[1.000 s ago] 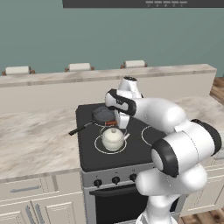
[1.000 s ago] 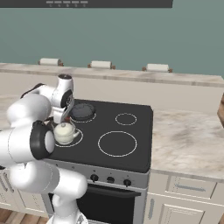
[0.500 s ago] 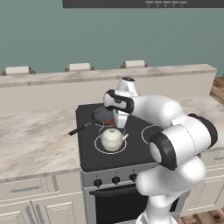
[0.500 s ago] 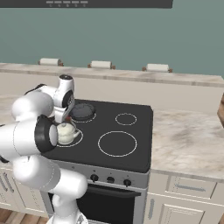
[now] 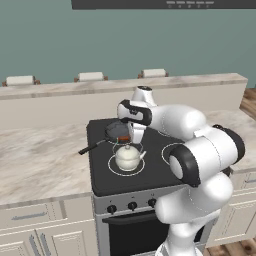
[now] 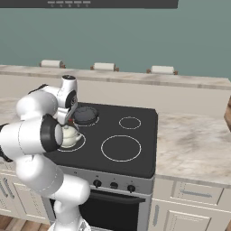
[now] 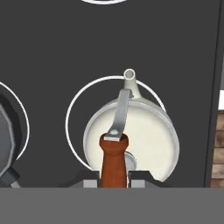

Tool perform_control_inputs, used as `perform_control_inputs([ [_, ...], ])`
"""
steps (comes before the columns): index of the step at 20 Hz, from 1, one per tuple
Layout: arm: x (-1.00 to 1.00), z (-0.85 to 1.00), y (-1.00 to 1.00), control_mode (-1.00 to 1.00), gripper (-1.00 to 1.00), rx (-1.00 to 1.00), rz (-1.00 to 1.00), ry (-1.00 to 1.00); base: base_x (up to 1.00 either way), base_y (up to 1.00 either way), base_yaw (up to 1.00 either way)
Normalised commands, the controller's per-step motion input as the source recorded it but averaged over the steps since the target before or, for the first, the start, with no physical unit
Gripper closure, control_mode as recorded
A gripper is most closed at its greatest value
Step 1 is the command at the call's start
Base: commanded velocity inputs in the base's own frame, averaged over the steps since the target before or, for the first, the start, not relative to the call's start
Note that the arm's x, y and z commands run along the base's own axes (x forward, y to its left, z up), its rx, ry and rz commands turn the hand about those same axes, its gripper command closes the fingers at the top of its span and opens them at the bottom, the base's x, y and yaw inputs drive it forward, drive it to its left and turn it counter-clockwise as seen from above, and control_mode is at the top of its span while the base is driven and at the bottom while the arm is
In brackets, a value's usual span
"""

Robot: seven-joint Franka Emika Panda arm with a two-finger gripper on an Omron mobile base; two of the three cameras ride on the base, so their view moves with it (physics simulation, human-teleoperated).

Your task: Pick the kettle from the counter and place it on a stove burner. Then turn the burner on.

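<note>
The cream-white kettle (image 5: pixel 128 158) (image 6: pixel 67 136) (image 7: pixel 148 138) is inside the front-left stove burner ring (image 5: pixel 113 168) (image 6: pixel 80 144) (image 7: pixel 72 114), spout toward the stove's middle. My gripper (image 5: pixel 125 140) (image 6: pixel 70 121) (image 7: pixel 113 177) hangs right above it, shut on the reddish-brown wooden bar of its handle. In the hand view the dark fingertips (image 7: pixel 91 179) press the bar from both sides. The beige marble counter (image 5: pixel 40 165) (image 6: pixel 194 140) flanks the stove.
A black frying pan (image 5: pixel 116 131) (image 6: pixel 85 114) sits on the back-left burner just behind the kettle, its long handle (image 5: pixel 90 147) reaching over the counter. A big ring (image 6: pixel 121 148) and a small ring (image 6: pixel 130 122) lie to the right. Knobs (image 5: pixel 132 205) (image 6: pixel 113 185) line the stove front.
The kettle and gripper have moved slightly over the ring. The arm's elbow has shifted slightly too.
</note>
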Motion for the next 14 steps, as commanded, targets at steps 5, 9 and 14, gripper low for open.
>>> perform_control_inputs([
  [5,0.00,-0.10,0.00,-1.00,-1.00,0.00,0.00,0.00,0.00,0.00,0.00],
  [9,0.00,-0.03,0.00,-1.00,-1.00,0.00,0.00,0.00,0.00,0.00,0.00],
  [14,0.00,0.00,0.00,-1.00,-1.00,0.00,0.00,0.00,0.00,0.00,0.00],
])
